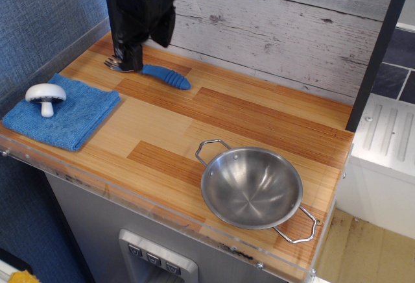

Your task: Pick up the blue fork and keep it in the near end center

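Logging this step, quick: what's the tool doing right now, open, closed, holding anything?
Tool: down over the tine end of the blue fork, which lies on the counter. It is open.

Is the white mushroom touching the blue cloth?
Touching. The camera view shows the white mushroom standing on the blue cloth, stem down on the fabric.

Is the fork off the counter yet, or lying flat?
Lying flat: the blue fork rests full-length on the counter, gripper low over its tines.
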### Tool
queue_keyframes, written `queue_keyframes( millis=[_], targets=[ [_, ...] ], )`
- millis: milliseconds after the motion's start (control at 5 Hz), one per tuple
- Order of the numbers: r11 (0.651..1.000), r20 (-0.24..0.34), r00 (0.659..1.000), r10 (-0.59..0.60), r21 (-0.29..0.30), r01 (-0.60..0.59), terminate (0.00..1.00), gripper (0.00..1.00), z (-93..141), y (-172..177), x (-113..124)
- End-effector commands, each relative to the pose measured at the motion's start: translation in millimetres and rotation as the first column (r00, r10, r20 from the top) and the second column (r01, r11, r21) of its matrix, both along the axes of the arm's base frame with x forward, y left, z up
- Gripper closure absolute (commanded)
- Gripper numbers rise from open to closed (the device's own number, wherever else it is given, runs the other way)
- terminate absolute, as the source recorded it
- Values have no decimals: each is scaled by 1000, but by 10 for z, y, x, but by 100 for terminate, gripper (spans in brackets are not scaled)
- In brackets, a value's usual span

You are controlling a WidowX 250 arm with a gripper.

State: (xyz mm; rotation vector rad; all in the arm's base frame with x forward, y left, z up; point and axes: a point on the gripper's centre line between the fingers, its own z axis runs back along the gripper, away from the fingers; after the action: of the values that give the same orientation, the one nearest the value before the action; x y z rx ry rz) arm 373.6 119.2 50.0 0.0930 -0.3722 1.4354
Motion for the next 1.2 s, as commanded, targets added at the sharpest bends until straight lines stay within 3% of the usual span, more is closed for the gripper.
queue_keyframes(
  millis=[0,400,600,1000],
  targets=[
    [1000,45,999,1,-10,0,0,0,-9,-5,89],
    [996,92,995,-29,-83,37,0,0,-209,89,39],
    [997,80,996,-26,-77,33,0,100,-189,94,3],
    [996,57,998,-33,-75,37,0,100,-183,79,-37]
  ],
)
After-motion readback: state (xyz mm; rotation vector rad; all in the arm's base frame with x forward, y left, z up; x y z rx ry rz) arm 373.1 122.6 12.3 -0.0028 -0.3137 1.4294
